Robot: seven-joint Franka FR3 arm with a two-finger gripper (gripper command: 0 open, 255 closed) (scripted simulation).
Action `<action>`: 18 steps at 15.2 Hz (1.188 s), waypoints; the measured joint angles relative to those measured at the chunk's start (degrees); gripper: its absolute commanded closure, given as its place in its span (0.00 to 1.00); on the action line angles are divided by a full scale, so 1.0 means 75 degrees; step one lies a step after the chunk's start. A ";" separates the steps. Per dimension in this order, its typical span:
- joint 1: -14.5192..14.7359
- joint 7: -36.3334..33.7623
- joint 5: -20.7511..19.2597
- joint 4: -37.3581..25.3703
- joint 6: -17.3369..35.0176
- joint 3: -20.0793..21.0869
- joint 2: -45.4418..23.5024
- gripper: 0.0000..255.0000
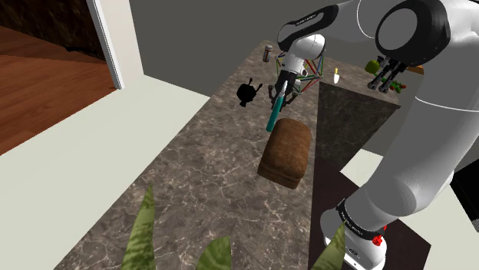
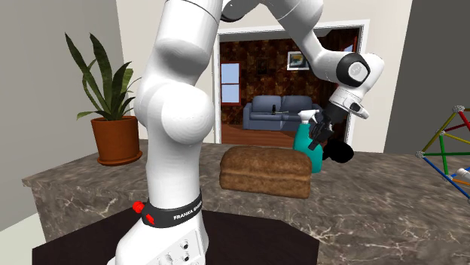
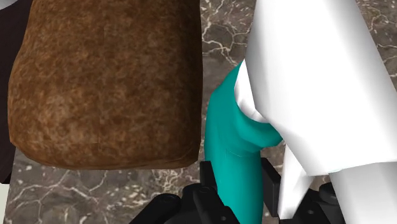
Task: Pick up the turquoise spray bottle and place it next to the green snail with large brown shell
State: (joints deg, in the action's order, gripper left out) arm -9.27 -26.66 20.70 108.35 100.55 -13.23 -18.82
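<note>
Shoulder view: hand clamped on the turquoise spray bottle hanging toward 7 o'clock, and what's probably the snail sits close by around 9 o'clock.

A brown loaf is lying on the marbled countertop, with a black figurine standing beyond it and a potted plant rising at the edge.

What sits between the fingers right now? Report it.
The turquoise spray bottle, clasped by the fingers just beside the brown loaf, as the wrist view shows.
</note>
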 measured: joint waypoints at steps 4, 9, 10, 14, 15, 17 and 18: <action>0.0000 0.0001 0.0000 0.0001 0.0001 -0.0001 0.0000 0.00; -0.0054 -0.0019 -0.0034 -0.0295 -0.0256 -0.0028 -0.0042 0.00; -0.0104 -0.0031 -0.0065 -0.0537 -0.0480 -0.0056 -0.0063 0.00; -0.0178 -0.0082 -0.0112 -0.0985 -0.0918 -0.0094 -0.0079 0.00; -0.0180 -0.0084 -0.0114 -0.0997 -0.0932 -0.0095 -0.0079 0.00; -0.0181 -0.0085 -0.0116 -0.1006 -0.0943 -0.0096 -0.0079 0.00; -0.0181 -0.0086 -0.0116 -0.1008 -0.0946 -0.0096 -0.0079 0.00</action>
